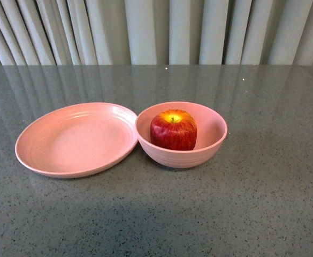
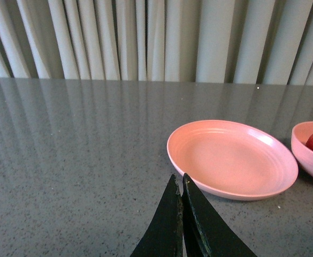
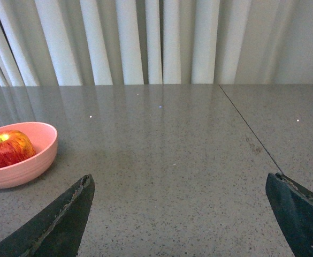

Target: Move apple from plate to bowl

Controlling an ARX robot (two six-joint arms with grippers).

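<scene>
Tabletop (image 1: 263,214) was seen bearing the plate (image 1: 65,144), bare, touching the bowl (image 1: 212,136), in which the apple (image 1: 173,130) sat upright. Right gripper (image 3: 183,214) was spread wide, left gripper (image 2: 181,184) pressed closed, both well apart from the apple.

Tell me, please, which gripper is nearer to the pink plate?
Left. The left gripper, fingers together, sits just short of the plate. The right gripper hangs open out past the bowl holding the apple, with only a sliver of the plate visible.
</scene>
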